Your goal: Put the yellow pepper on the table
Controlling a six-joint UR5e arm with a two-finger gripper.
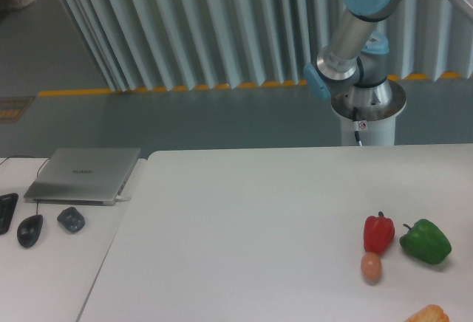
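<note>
The yellow pepper is out of view. The wide white table (244, 218) fills the lower part of the camera view. Only the arm's base and lower links (358, 63) show behind the table's far edge, with the upper link running off the top right corner. The gripper itself lies outside the frame.
A red pepper (378, 233), a green pepper (426, 241) and a small tan egg (371, 266) sit at the table's right. An orange-yellow lumpy item (429, 314) peeks in at the bottom edge. On the left desk lie a closed laptop (83, 174), a mouse (29, 230) and a dark object (71, 219).
</note>
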